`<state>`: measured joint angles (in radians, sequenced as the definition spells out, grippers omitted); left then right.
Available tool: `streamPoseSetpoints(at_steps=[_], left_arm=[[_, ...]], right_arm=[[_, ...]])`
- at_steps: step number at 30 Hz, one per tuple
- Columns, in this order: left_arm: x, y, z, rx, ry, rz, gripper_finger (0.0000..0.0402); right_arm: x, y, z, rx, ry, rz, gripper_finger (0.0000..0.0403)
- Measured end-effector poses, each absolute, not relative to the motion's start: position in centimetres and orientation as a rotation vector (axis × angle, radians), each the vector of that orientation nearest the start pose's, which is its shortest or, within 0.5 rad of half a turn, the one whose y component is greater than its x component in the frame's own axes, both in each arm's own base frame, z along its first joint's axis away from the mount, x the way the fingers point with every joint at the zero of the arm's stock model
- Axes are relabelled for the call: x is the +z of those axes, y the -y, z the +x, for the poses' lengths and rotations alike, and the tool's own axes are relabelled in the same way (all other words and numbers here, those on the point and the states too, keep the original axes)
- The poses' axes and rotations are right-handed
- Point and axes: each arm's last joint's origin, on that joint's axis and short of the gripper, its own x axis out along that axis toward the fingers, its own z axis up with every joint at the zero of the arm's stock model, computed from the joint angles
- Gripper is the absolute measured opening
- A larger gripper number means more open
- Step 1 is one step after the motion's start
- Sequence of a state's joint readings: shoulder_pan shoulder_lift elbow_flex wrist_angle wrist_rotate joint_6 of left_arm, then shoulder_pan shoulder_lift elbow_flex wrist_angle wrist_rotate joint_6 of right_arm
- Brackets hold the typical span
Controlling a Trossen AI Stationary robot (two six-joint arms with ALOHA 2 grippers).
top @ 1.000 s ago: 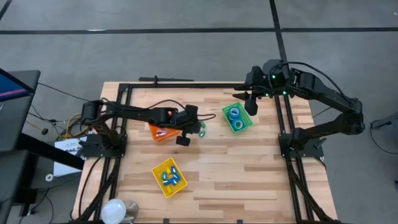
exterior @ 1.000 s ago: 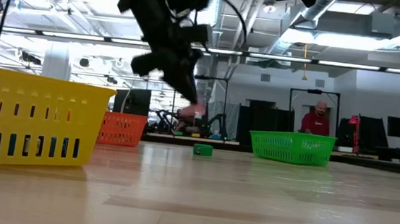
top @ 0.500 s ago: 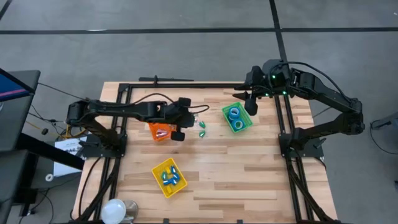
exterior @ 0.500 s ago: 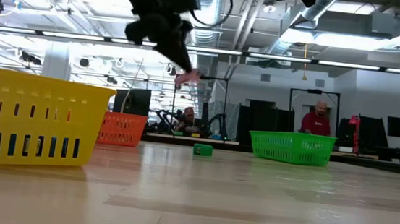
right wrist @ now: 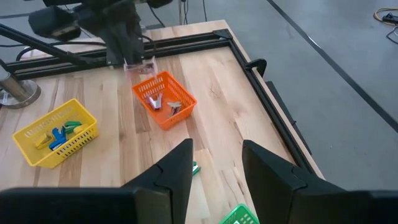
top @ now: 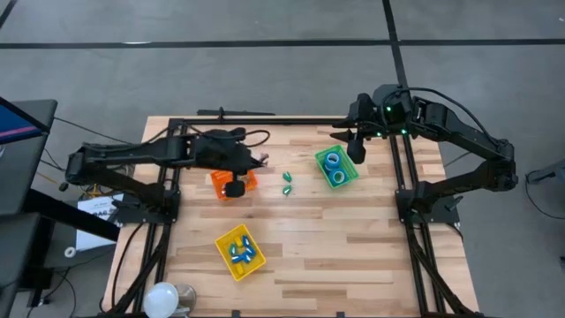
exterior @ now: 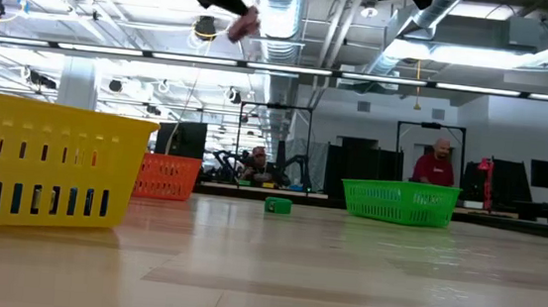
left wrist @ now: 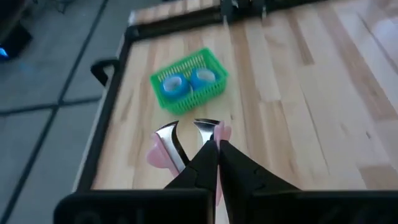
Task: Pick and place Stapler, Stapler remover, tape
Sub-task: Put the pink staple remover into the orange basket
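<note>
left pincer clenched on pink staple remover above orange bin, right pincer released over green bin with two tape rolls, counter

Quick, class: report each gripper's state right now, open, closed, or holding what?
Left gripper: closed on a pink staple remover, above the orange bin.
Right gripper: open, empty, by the green bin.

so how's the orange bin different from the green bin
The orange bin holds small metal and pinkish pieces, while the green bin holds blue tape rolls. The left tool, shut on a pink staple remover, is by the orange bin; the open right tool is by the green bin. Both are slotted plastic baskets.
</note>
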<state>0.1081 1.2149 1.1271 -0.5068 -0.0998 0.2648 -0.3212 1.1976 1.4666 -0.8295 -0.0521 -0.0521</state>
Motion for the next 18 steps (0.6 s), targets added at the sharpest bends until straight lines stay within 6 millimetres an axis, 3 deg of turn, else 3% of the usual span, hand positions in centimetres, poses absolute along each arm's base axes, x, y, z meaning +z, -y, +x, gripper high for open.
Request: streamPoseSetpoints(at_steps=[7, 18], left_arm=[[33.2, -2.9, 24.1, 0.125, -0.71, 0.2, 0.0003], [27.2, -2.7, 23.0, 0.158, -0.909, 0.017, 0.0003]], right_arm=[[42.1, 7.0, 21.5, -0.247, -0.559, 0.054, 0.0131], [42.1, 7.0, 21.5, -0.248, -0.559, 0.054, 0.0131]])
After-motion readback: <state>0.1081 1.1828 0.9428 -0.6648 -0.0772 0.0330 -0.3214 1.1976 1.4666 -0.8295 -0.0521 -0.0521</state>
